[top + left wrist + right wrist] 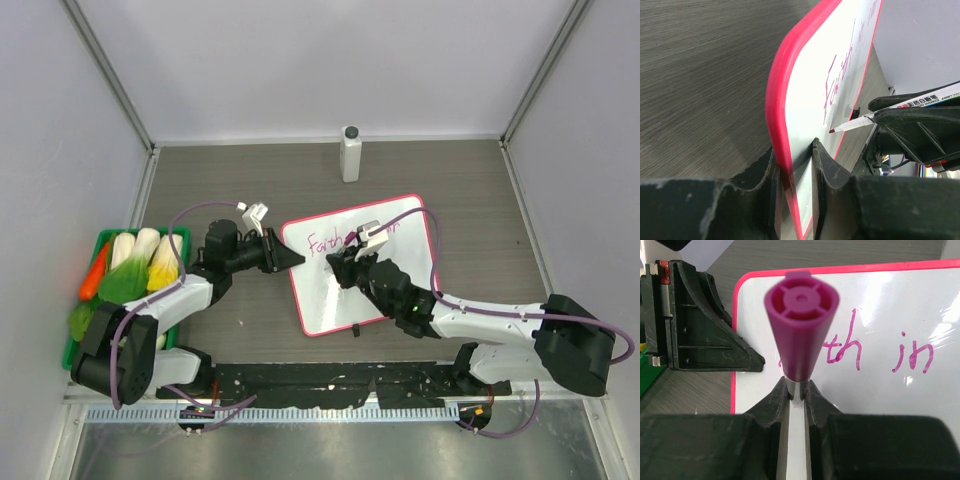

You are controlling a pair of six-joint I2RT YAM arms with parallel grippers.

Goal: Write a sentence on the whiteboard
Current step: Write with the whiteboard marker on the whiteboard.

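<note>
2 grippers meet over the whiteboard (325, 300), which lies flat near the middle of the grey wood-grain table (230, 170), turned a little so its 12 o'clock edge rises toward 1 o'clock. The left gripper (297, 258) comes in from 9 o'clock, and its wrist view shows its jaws pinched on the board's pink-red frame (777, 100), 1 finger (826, 165) on the white face and the other under the rim. The right gripper (340, 268) reaches from 4 o'clock over the board's centre, its jaws pressed together on a marker (801, 315) with a magenta end cap, the barrel running away from the camera between the fingertips.

Seen from the left wrist, the marker's white nose and red tip (840, 128) sit at the board face just below the pink handwriting (832, 85); whether the tip touches cannot be told. The writing runs along the board's 12 o'clock side: "Faith" begins in the top view, and "th in" reads clearly from the right wrist (880, 352).

At 12 o'clock of the board, well apart, stands a white bottle (350, 155) with a grey cap. At 9 o'clock a green tray (183, 236) holds an orange carrot (95, 270) and pale leafy vegetables (150, 262)
</note>
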